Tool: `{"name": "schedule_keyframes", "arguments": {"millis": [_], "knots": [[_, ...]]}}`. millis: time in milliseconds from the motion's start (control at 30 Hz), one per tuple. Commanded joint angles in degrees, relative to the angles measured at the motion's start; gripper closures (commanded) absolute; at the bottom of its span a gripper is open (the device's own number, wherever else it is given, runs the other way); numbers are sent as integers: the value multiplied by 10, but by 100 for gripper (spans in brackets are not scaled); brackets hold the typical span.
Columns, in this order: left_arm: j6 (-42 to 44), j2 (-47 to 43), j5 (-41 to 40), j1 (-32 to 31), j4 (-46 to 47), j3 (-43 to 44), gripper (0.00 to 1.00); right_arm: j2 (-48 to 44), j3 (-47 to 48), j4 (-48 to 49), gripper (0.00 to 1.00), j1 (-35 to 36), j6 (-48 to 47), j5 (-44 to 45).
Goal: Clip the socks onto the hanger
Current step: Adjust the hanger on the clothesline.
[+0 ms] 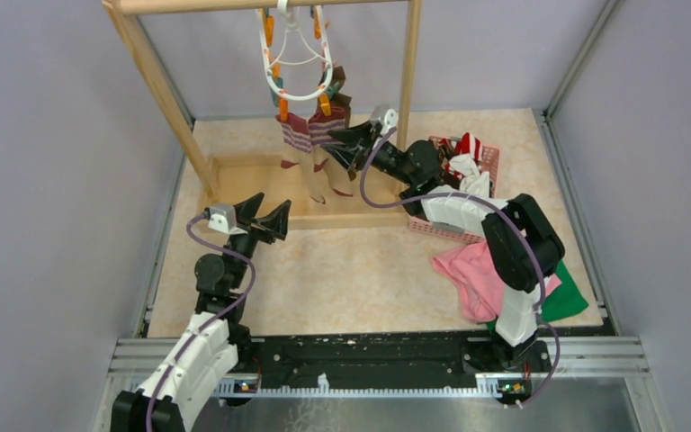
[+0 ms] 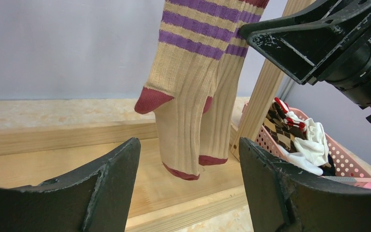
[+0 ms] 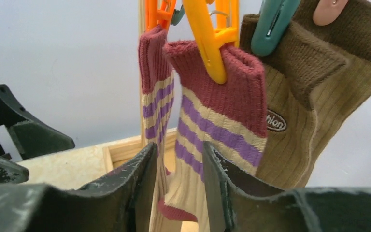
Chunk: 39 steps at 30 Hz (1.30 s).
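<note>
Well short of the hanger (image 1: 299,97), the left gripper (image 1: 267,213) is held wide apart (waiting, seemingly). Just under the hanger, the right gripper (image 3: 178,150) is parted narrowly at the striped socks (image 3: 222,111), already clipped up; more socks are left in the basket (image 1: 490,162) beyond.

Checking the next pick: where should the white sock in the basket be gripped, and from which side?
Likely the white sock by its raised fold, from above: it lies crumpled on top, and the basket walls block a sideways approach.
</note>
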Motion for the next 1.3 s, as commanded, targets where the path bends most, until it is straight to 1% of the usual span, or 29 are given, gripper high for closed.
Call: {"name": "schedule_keyframes", "arguments": {"millis": [0,100,167,300,367,467,500,567,600,700,733,800,833,933,1033,1100,1167,1233,1267], "knots": [[2,-3,6,2,22,-4,19,-16,34,23,54,0,16,-43],[1,-11,10,1,16,-4,19,-1,62,15,47,9,10,-44],[1,-18,10,2,12,-4,18,10,79,10,45,14,9,-42],[0,-24,11,2,7,-5,17,32,114,-2,45,23,9,-40],[-1,-24,12,2,7,-5,17,42,132,-13,47,28,9,-39],[-3,-25,14,2,6,-5,17,52,150,-21,56,33,12,-40],[-3,-27,13,2,5,-5,17,53,153,-23,62,33,12,-40],[-2,-29,12,2,1,-6,17,52,152,-27,78,34,13,-38],[-2,-30,12,2,0,-6,17,49,149,-27,82,34,11,-36],[-2,-32,11,2,-1,-6,17,40,136,-21,88,33,7,-32],[-2,-31,11,1,0,-6,17,37,133,-21,88,33,7,-34],[-2,-31,12,2,0,-6,17,32,129,-22,88,33,8,-41],[-2,-31,12,1,0,-6,17,31,127,-22,85,33,10,-45],[-2,-37,12,2,-4,-6,17,31,118,-15,70,34,15,-53],[-2,-40,11,2,-6,-6,17,38,119,-13,63,33,21,-57],[-3,-42,12,1,-7,-6,17,43,126,-16,60,34,24,-57],[-4,-43,12,1,-9,-6,17,51,139,-27,60,36,23,-52],[-4,-44,12,1,-9,-6,17,58,150,-30,60,37,23,-49],[-4,-43,13,2,-9,-6,17,62,154,-29,63,37,25,-48]]}}
